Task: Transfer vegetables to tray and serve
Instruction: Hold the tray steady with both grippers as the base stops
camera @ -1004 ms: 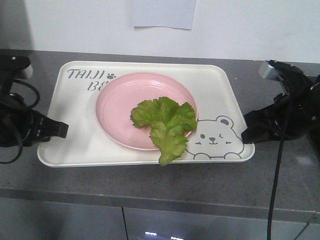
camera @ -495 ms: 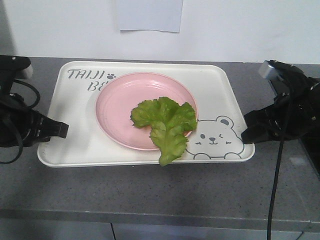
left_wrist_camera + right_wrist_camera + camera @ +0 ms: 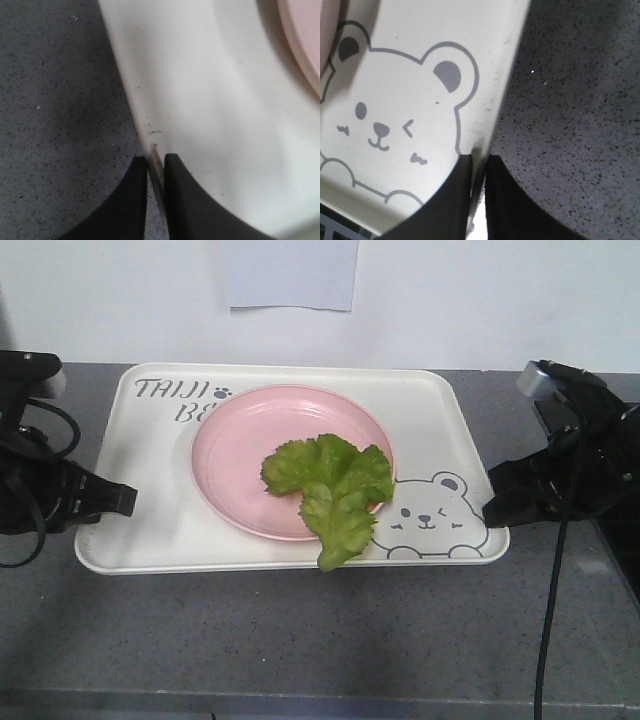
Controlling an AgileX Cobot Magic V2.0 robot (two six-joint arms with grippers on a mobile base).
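The green lettuce leaf lies partly on the pink plate and partly on the cream-white tray, its tip hanging over the tray's front rim. My left gripper is shut on the tray's left rim; the left wrist view shows the rim pinched between the black fingers. My right gripper is shut on the tray's right rim; in the right wrist view the rim runs between the fingers beside the bear drawing.
The tray is over a grey speckled counter. A white wall with a paper sheet stands behind. Black cables hang from the right arm.
The background has shifted: the paper on the wall has moved down and left, and the counter's front edge has dropped to the bottom of view. Tray and grippers hold their place in the frame.
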